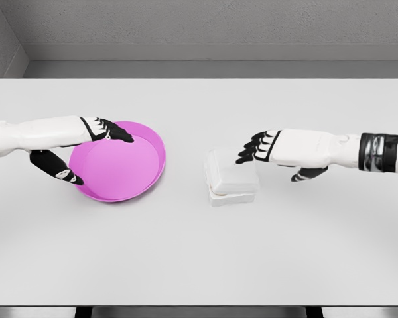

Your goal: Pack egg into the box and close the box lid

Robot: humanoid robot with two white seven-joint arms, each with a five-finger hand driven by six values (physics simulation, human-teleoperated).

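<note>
Left robot hand (pixel 96 136) reaches in from left, palm down over left rim of pink bowl (pixel 136 175), fingers loosely extended, thumb hanging below, gripping nothing.
Right robot hand (pixel 268 147) comes in level from right, fingers relaxed, tips over right edge of box (pixel 231 177), holding nothing.
Box mid-table (pixel 199 258), lid down, long axis near-far.
Egg not visible.

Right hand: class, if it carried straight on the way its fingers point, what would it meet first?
The right hand points toward picture left, just above the white box. It would probably pass over the lid and next reach the pink plate, though its height is hard to judge.
</note>
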